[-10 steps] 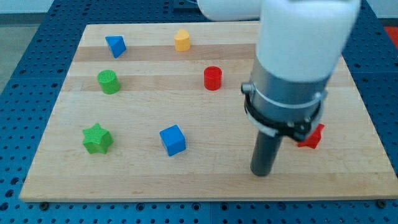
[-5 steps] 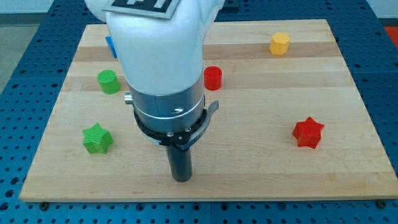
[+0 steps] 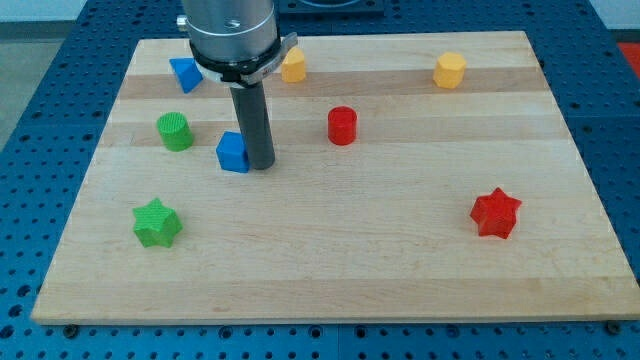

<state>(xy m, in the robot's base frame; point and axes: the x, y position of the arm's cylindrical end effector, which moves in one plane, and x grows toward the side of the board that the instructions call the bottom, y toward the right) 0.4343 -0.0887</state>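
My tip (image 3: 260, 163) rests on the board left of centre, touching the right side of the blue cube (image 3: 232, 152). A green cylinder (image 3: 175, 131) stands further left of the cube. A red cylinder (image 3: 342, 125) lies to the tip's right. Above, a blue triangular block (image 3: 185, 74) and a yellow block (image 3: 293, 65) sit on either side of the rod's body. A green star (image 3: 156, 222) lies at the view's lower left.
A second yellow block (image 3: 450, 70) sits near the view's top right and a red star (image 3: 495, 213) at the right. The wooden board (image 3: 400, 270) lies on a blue perforated table (image 3: 40, 70).
The rod swept from the view's right to lower centre, then up and left. The blue cube has gone from the lower centre up and left with it.
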